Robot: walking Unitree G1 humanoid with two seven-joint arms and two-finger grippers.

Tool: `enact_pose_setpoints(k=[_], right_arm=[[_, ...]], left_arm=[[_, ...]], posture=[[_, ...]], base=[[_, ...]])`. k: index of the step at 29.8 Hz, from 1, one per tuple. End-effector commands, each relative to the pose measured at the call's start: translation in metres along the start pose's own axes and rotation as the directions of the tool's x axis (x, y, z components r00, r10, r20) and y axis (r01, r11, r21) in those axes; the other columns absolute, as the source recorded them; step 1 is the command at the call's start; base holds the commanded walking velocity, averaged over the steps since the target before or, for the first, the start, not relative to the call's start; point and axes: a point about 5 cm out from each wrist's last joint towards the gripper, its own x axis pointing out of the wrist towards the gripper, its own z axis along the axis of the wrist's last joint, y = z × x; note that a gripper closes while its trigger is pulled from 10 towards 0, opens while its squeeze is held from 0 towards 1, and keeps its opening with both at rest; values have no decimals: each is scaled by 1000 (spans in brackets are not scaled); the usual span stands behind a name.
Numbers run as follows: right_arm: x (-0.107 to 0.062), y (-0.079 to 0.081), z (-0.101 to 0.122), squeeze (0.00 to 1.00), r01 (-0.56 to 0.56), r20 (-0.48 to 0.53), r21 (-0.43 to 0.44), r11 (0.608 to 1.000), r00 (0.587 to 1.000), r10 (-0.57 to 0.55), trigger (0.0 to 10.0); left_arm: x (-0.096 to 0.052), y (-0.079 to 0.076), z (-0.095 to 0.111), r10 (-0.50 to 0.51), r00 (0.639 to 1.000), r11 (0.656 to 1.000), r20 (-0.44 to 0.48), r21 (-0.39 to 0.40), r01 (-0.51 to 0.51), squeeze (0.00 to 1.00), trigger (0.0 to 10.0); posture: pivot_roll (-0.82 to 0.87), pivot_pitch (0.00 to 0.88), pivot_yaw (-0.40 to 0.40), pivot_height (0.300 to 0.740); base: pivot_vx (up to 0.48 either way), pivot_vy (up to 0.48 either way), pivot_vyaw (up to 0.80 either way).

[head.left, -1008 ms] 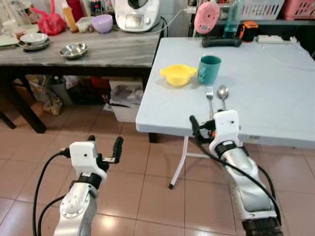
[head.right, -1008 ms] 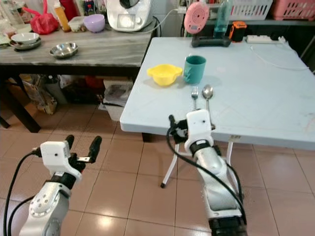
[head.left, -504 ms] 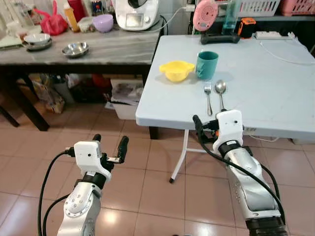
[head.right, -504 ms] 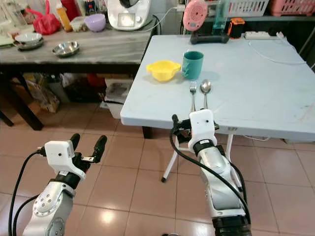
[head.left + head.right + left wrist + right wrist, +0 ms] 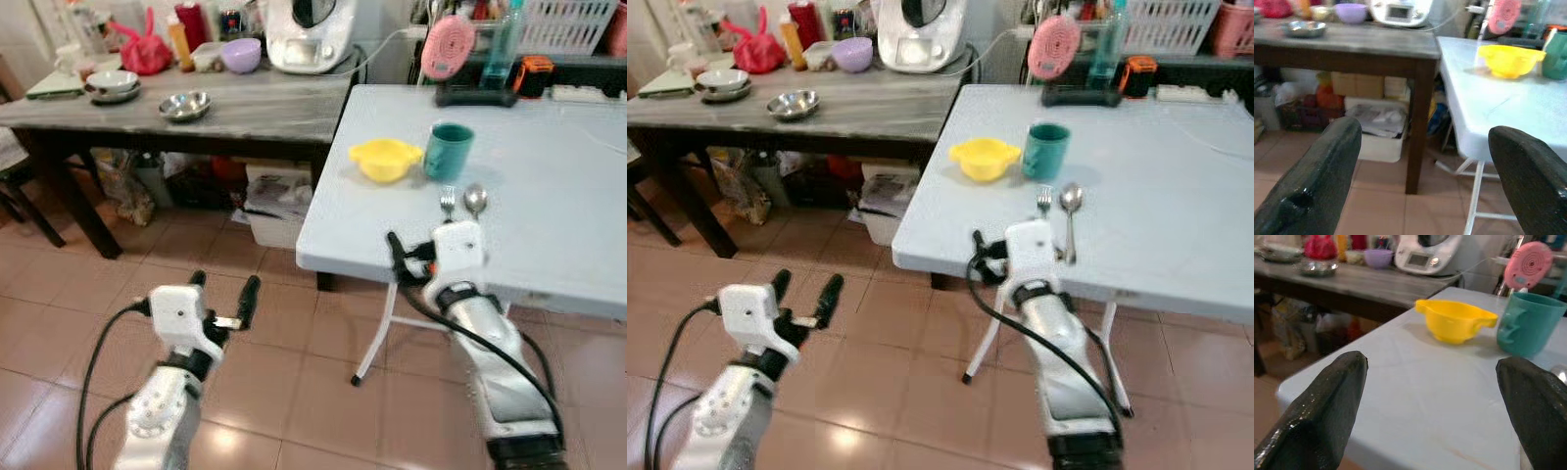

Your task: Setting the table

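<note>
On the pale blue folding table (image 5: 549, 166) the place setting is laid near the front edge. A yellow bowl (image 5: 384, 159) with two small handles stands beside a teal mug (image 5: 449, 150), the two just beside each other, the mug on the robot's right of the bowl. In front of the mug lie a fork (image 5: 1044, 201) and a spoon (image 5: 1072, 201), side by side, their heads toward the mug.

The right gripper (image 5: 1430, 396) is at the near edge of this table, just before the fork and spoon, and its two black fingers (image 5: 1322, 406) stand wide apart with nothing between them. In the right wrist view the bowl and the mug are seen between them, further along the table top.

The left gripper (image 5: 223, 294) hangs lower, over the tiled floor (image 5: 59, 284), apart from the table. Its fingers (image 5: 1317, 171) are also spread wide and hold nothing.

To the robot's left stands a dark table with a marble-like top (image 5: 255, 103). On it are a steel bowl (image 5: 185, 104), stacked dishes (image 5: 111, 84), a purple bowl (image 5: 241, 54), a red bag (image 5: 145, 51) and a white kitchen machine (image 5: 312, 34). Under this table are boxes and papers (image 5: 279, 191). At the far side of the blue table stands a pink round device (image 5: 450, 47) on a black base.
</note>
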Motion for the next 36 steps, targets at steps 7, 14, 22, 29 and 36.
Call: enact_pose_setpoints(k=[7, 14, 22, 29, 36], right_arm=[[-3, -10, 1, 0, 33, 4, -13, 999, 999, -33, 10000], [-2, -9, 1, 0, 30, 3, -11, 999, 1000, -30, 10000], [-3, -10, 1, 0, 32, 6, -11, 999, 999, -32, 10000], [-3, -9, 1, 0, 30, 6, -10, 999, 1000, -30, 10000], [-3, -8, 2, 0, 27, 12, -21, 999, 1000, -27, 10000]], left_arm=[[2, -8, 0, -34, 999, 999, 4, -1, 34, 0, 10000], [3, -10, 3, -52, 999, 999, 17, -7, 52, 0, 10000], [5, -12, 6, -68, 997, 998, 35, -6, 68, 0, 10000], [5, -12, 7, -75, 996, 997, 39, -4, 75, 0, 10000], [6, -14, 8, -88, 995, 996, 42, -3, 88, 0, 10000]], posture=[[-131, 48, 55, 740], [-132, 48, 56, 740], [-134, 49, 57, 740], [-134, 50, 59, 740], [-138, 52, 60, 740]], base=[[0, 0, 0], [0, 0, -285], [0, 0, -434], [35, 0, 0], [310, 0, 0]])
